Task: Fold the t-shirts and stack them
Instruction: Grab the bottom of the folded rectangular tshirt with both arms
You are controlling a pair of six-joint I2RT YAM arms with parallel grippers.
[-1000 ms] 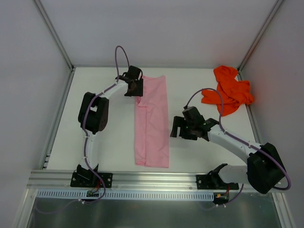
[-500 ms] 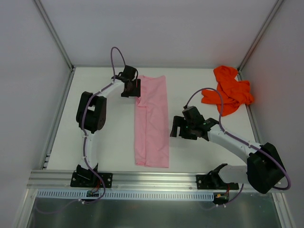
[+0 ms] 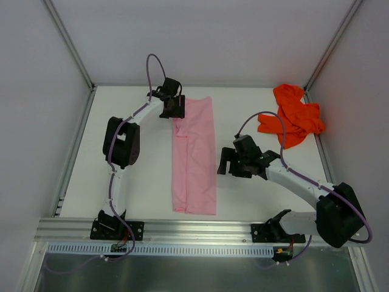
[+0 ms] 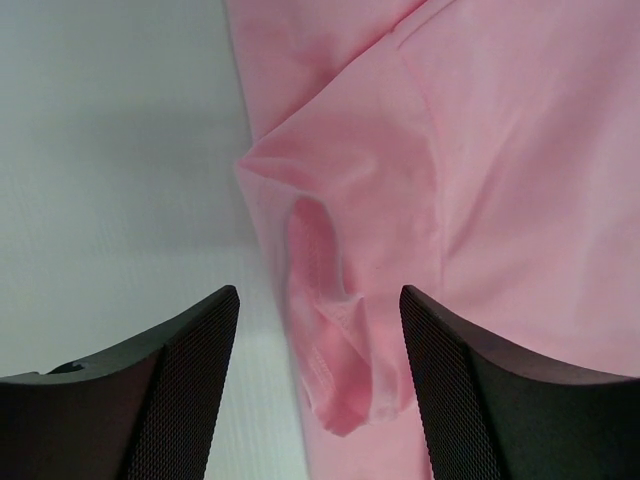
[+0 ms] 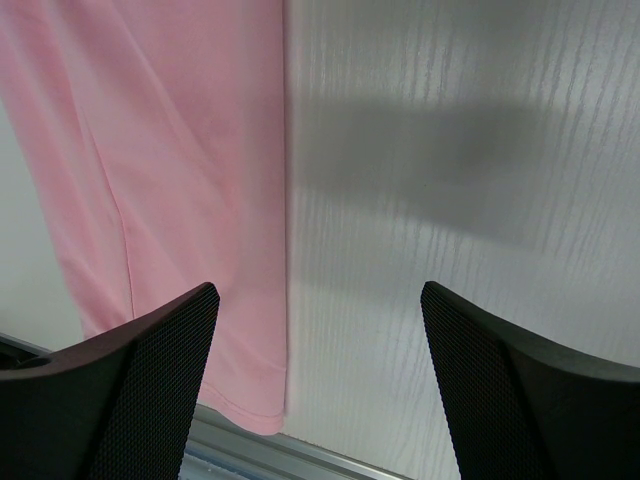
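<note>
A light pink t-shirt (image 3: 196,155) lies flat on the white table (image 3: 146,176), folded into a long narrow strip running from far to near. My left gripper (image 3: 174,109) hovers at the strip's far left corner. In the left wrist view it (image 4: 318,300) stands open, with a rumpled sleeve hem (image 4: 335,365) lying loose between its fingers (image 4: 170,390). My right gripper (image 3: 224,164) is just right of the strip's middle. It (image 5: 320,295) is open over bare table beside the shirt's edge (image 5: 150,150). The orange-red t-shirt (image 3: 292,114) lies crumpled at the back right.
White walls with metal corner posts (image 3: 70,42) close in the table on three sides. An aluminium rail (image 3: 200,228) runs along the near edge, between the arm bases. A purple cable (image 3: 275,121) from the right arm loops over the orange shirt's near side.
The left gripper's jaws have spread wider over the sleeve hem, and it swung slightly left, then back right. The right arm and both shirts have not moved.
</note>
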